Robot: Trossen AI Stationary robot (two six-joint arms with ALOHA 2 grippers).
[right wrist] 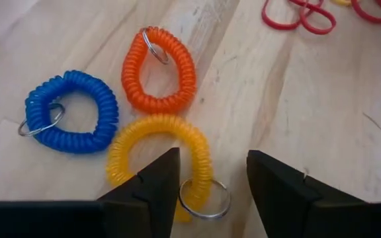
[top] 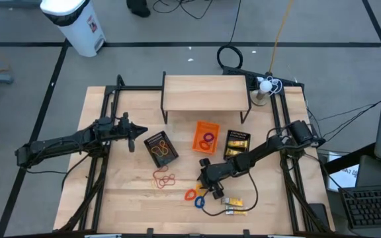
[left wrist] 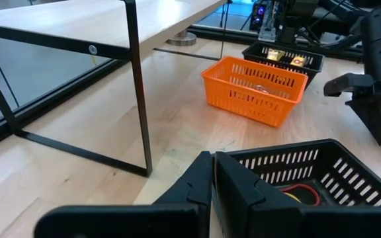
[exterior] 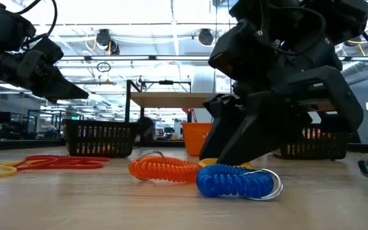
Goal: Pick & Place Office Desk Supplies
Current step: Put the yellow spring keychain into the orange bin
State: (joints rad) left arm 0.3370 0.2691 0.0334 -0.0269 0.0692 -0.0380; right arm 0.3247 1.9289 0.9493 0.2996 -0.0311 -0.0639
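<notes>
Inside orange bin [top: 206,137]: red, purple rings [top: 208,139].

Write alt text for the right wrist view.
The right tool, open, hovers over a yellow coil ring with a metal key ring on the wooden table. Orange and blue coil rings lie beside it, red rubber bands farther off.

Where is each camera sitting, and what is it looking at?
High: above, looking down at table, both arms.
Low: table level, facing the blue coil; right gripper lowered behind it.
Left wrist: shut left gripper over the black bin.
Right wrist: open right gripper over the yellow coil.
Shared: orange coil in low and right wrist.
</notes>
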